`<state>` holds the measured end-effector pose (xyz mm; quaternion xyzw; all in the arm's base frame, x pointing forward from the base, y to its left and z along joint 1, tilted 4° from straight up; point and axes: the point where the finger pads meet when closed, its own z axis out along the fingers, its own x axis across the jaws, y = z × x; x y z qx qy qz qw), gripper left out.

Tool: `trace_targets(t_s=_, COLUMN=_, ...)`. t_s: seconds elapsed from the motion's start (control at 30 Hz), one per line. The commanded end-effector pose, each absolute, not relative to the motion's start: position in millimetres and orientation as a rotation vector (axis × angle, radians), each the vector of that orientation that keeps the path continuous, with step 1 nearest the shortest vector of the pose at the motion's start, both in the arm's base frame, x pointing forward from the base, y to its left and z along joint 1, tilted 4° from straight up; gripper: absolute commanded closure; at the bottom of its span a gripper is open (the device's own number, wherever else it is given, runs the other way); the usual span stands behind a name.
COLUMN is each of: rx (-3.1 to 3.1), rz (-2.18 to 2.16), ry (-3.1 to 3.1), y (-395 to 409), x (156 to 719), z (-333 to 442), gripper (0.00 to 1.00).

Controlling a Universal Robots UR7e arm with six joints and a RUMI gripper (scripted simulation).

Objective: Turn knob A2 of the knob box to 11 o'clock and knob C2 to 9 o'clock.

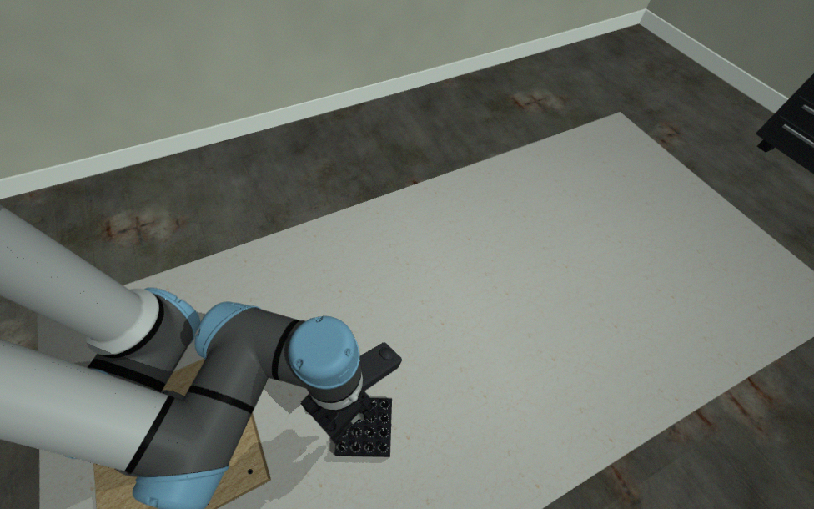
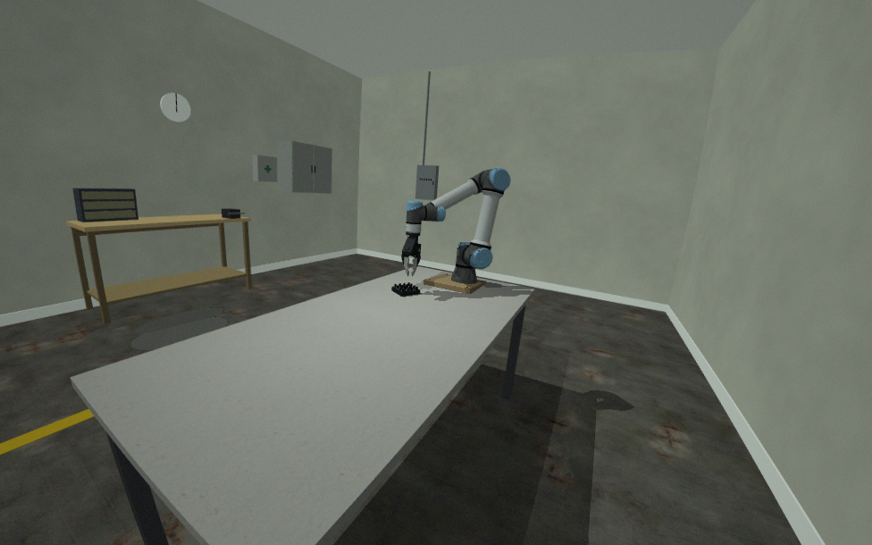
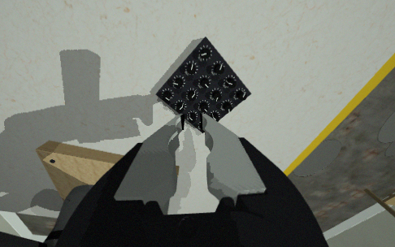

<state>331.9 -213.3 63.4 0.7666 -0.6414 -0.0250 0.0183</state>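
Note:
The black knob box (image 1: pixel 366 429) lies flat on the white table near the arm's base, and its knobs carry white pointer lines. It shows small in the exterior view (image 2: pixel 406 290) and as a diamond in the wrist view (image 3: pixel 203 87). My gripper (image 3: pixel 192 114) hangs above the box's near corner, clear of the knobs. In the exterior view the gripper (image 2: pixel 411 271) points straight down a little above the box. Its fingers are nearly together with a narrow gap and nothing between them. The wrist (image 1: pixel 324 354) hides part of the box in the top view. I cannot tell the socket side.
The arm stands on a wooden base plate (image 1: pixel 239 461) close beside the box, also seen in the wrist view (image 3: pixel 77 166). The table's edge runs just beyond the box. A yellow floor line (image 3: pixel 345 110) shows past it.

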Motion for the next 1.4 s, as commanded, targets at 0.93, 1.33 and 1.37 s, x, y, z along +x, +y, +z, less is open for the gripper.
trace_targets(t_s=0.93, rx=2.38, rz=-0.076, ry=-1.992, y=-213.6, x=332.1, z=63.5, gripper=0.89)
trace_targets(t_s=1.33, rx=2.38, rz=-0.076, ry=-1.992, y=-213.5, x=332.0, z=58.9, gripper=0.89)
trace_targets(t_s=1.37, rx=2.38, rz=-0.076, ry=-1.992, y=-213.5, x=331.9, z=58.1, gripper=0.89)
